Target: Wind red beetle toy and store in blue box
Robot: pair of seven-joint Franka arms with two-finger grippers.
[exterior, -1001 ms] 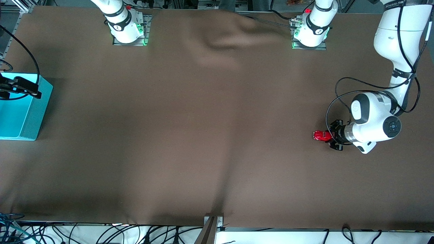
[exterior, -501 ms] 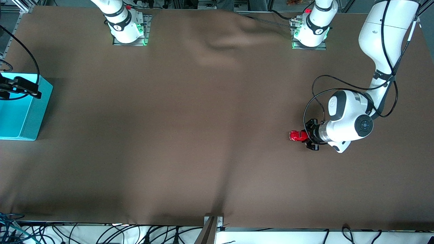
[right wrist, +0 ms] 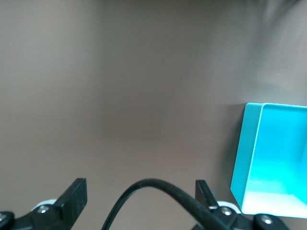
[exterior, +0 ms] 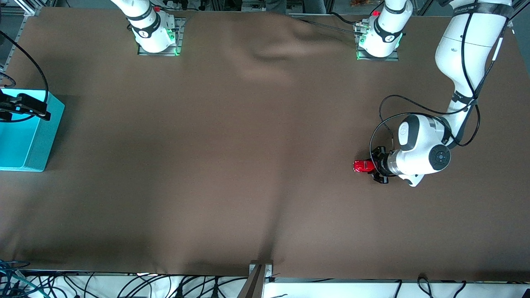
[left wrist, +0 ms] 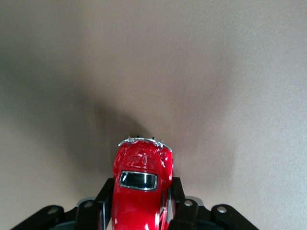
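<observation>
Turquoise, smooth-walled, open-topped: we see the blue box [exterior: 25, 136] at the table's edge on the right arm's end, a plain rectangular bin with rounded corners, interior glossy in the right wrist view [right wrist: 276, 158]. We read the right gripper [exterior: 18, 108] as waiting over that box, jaws spread wide with nothing between them; its black fingers [right wrist: 72, 191] show well apart in the wrist view, a black cable looping in front.

Brown cloth covers the table [exterior: 232, 165], matte, with soft wrinkles and a fold near the middle.

Toward the left arm's end, closer to the front-camera edge than to the bases, we see the red beetle toy [exterior: 363, 166]: tiny, glossy red, rounded Beetle body, chrome bumper, dark rear window [left wrist: 141, 184]. It is far smaller than the box and well apart from it. The left gripper [exterior: 371, 166] is clamped on the toy's sides, black fingers [left wrist: 106, 194] pressing either flank. We cannot tell whether the wheels touch the cloth.
</observation>
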